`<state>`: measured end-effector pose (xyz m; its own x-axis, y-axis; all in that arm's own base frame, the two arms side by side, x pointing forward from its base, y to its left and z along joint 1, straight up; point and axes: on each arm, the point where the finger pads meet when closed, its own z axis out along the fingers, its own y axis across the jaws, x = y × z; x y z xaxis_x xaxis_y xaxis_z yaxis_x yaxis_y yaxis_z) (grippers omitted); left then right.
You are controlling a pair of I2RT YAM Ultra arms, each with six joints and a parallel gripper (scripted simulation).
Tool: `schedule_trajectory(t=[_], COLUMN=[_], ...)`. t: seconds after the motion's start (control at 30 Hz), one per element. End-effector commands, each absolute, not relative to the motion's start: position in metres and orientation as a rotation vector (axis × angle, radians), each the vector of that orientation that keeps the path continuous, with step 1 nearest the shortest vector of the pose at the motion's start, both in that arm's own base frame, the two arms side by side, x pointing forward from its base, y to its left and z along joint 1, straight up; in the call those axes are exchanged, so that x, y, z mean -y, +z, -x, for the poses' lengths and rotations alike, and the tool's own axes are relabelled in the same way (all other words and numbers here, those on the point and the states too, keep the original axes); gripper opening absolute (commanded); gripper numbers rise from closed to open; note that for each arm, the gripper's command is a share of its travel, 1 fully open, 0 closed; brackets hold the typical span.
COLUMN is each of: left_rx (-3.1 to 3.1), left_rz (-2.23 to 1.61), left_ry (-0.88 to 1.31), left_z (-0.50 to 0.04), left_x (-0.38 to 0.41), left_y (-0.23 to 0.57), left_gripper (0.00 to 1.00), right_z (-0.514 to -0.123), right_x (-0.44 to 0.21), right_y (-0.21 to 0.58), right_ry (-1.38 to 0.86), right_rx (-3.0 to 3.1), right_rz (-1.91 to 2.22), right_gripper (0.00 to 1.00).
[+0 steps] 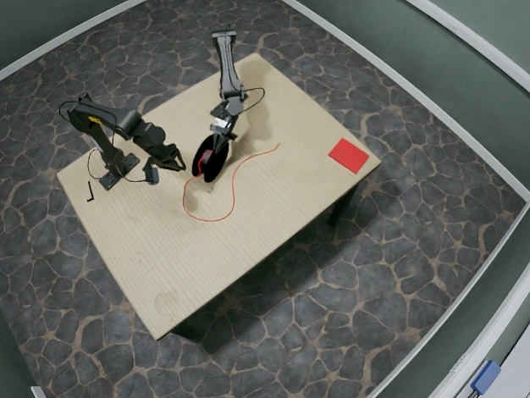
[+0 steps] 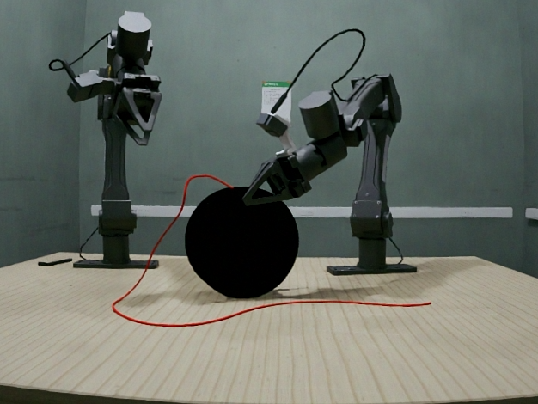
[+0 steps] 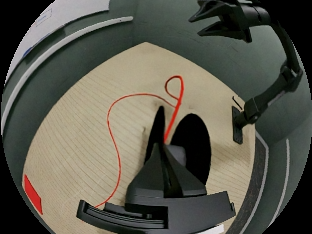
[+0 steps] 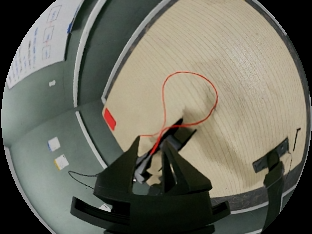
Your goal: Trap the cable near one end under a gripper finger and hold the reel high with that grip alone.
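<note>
A black reel (image 1: 212, 164) (image 2: 241, 247) (image 3: 195, 151) (image 4: 180, 136) stands on edge in the middle of the table, its lower rim at or just above the top. My left gripper (image 1: 217, 140) (image 2: 249, 198) (image 3: 158, 146) is shut on the reel's upper rim. A red cable (image 1: 232, 188) (image 2: 199, 322) (image 3: 114, 135) (image 4: 190, 76) runs in under its finger at the rim, arches up and away, drops to the table and loops round the front. My right gripper (image 1: 179, 164) (image 2: 139, 137) is open and empty, held high and well apart from reel and cable.
A red square (image 1: 348, 155) (image 3: 32, 195) (image 4: 108, 119) lies flat near one table corner. A small black hex key (image 1: 90, 191) (image 2: 54, 261) lies beside the right arm's base. Both arm bases stand along the far edge in the exterior view.
</note>
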<state>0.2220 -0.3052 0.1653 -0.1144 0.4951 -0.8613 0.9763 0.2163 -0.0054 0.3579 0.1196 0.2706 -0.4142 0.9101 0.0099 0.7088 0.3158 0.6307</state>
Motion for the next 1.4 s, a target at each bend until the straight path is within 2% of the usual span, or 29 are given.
schedule_trajectory(t=[0.0, 0.8, 1.37], left_rx=[-1.697, -1.680, -1.691], left_rz=[-1.368, -1.363, -1.367], left_ry=[-0.796, -0.794, -0.796], left_z=[-0.224, -0.225, -0.224], left_x=[0.304, 0.305, 0.304], left_y=[0.181, 0.194, 0.224], left_gripper=[0.00, 0.00, 0.00], right_z=[-0.360, -0.362, -0.371], right_x=[-0.123, -0.114, -0.104], right_y=[0.284, 0.286, 0.289], right_ry=[0.818, 0.821, 0.800], right_rx=[-2.239, -2.201, -2.187], right_rz=[-1.404, -1.389, -1.207], right_gripper=[0.30, 0.30, 0.30])
